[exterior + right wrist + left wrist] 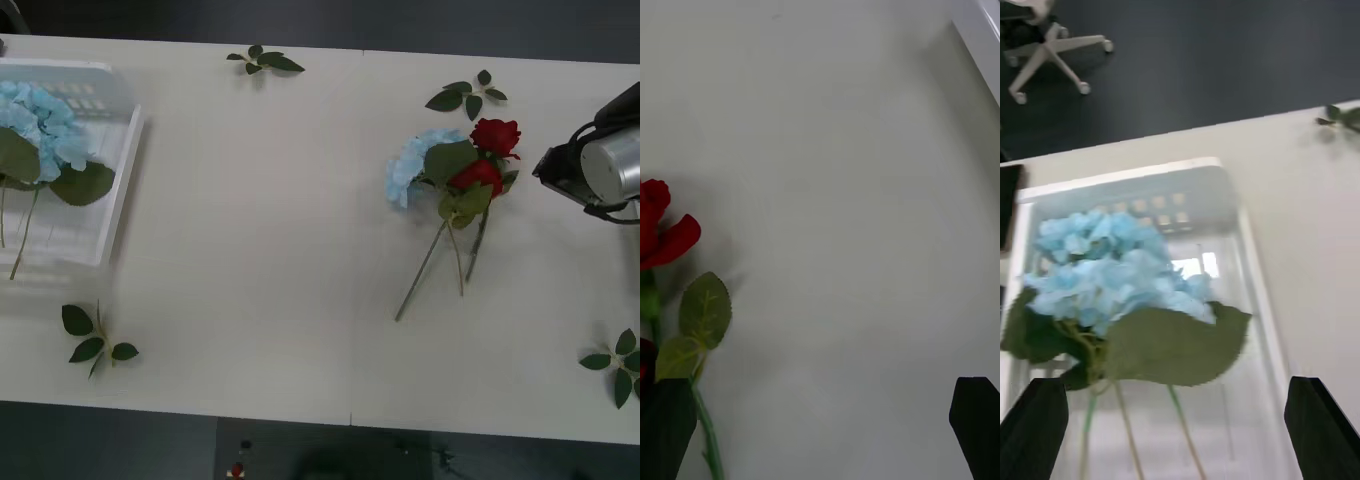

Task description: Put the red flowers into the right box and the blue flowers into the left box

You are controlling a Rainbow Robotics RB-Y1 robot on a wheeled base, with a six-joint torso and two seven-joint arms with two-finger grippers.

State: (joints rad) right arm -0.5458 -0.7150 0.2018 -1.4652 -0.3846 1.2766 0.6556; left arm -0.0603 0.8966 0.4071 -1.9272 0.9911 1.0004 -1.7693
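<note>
Two red flowers [487,155] lie crossed over one blue flower [410,166] right of the table's middle, stems pointing toward me. My right gripper [820,390] hovers open just beside them, its black fingers [977,424] apart, with one red flower head [659,225] at the side; its arm [592,170] enters from the right edge. The right box [979,36] shows as a pale rim. The left box [122,170], a white tray, holds blue flowers [40,125] with big leaves. My left gripper [1176,409] hangs open clear of those blue flowers [1112,274], holding nothing.
Loose leaf sprigs lie at the far middle [265,60], behind the flower pile [466,94], near left [95,340] and near right [618,365]. The white table [270,220] is broad and bare between the tray and the pile.
</note>
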